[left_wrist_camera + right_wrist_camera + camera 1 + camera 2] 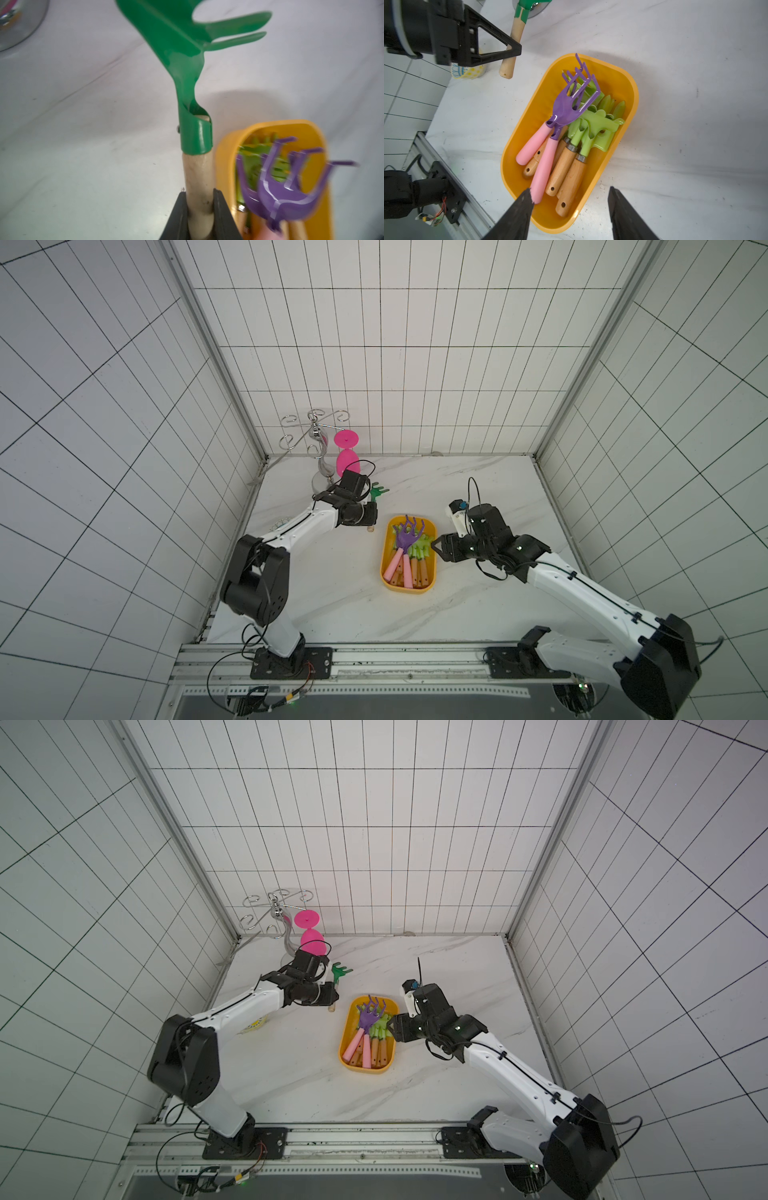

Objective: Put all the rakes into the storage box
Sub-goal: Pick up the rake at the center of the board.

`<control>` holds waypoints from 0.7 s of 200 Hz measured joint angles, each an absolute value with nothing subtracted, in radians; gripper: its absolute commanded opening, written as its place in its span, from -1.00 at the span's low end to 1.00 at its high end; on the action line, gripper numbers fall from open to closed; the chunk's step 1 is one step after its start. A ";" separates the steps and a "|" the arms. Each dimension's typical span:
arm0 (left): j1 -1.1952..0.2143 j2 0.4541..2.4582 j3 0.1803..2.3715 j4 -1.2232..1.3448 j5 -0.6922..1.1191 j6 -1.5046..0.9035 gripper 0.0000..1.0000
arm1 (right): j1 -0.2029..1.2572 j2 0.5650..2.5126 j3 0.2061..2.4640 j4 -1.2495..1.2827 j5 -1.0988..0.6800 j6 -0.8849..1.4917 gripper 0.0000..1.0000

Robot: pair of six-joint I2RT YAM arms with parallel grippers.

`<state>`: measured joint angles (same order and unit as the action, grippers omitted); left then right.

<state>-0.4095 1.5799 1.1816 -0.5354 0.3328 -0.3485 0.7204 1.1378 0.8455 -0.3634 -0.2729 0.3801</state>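
Note:
The rake [182,41] has a dark green metal head and a pale wooden handle. My left gripper [199,193] is shut on that handle, with the head pointing away from the wrist. In both top views the rake [377,491] [341,970] is just left of the far end of the storage box [384,568] [344,1048]. The storage box [633,93] is a yellow-orange tub holding purple rakes with pink handles and several light green tools with wooden handles. My right gripper [570,189] hangs open over the box's near right rim, holding nothing.
A chrome cup rack [318,448] with a pink goblet [346,448] hanging on it stands in the far left corner, close behind the left gripper [370,514]. A yellow patterned cup [468,71] sits under the left arm. Tiled walls enclose three sides.

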 measured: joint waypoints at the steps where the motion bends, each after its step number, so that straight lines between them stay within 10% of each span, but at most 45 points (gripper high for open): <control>1: -0.410 1.574 1.179 -0.532 0.340 -0.349 -0.98 | 0.720 1.137 0.844 -0.355 -0.277 0.381 0.27; 56: -0.436 1.341 1.001 -0.249 0.773 -0.508 -0.95 | 0.724 1.134 0.781 0.028 -0.451 0.530 0.35; 140: -0.552 1.269 0.931 -0.180 0.850 -0.533 -0.91 | 0.730 1.193 0.782 0.250 -0.553 0.661 0.11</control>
<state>-0.5518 1.2690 0.9310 -0.1799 0.8501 -0.5335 0.7296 1.1931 0.7818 0.2504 -0.5529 0.6613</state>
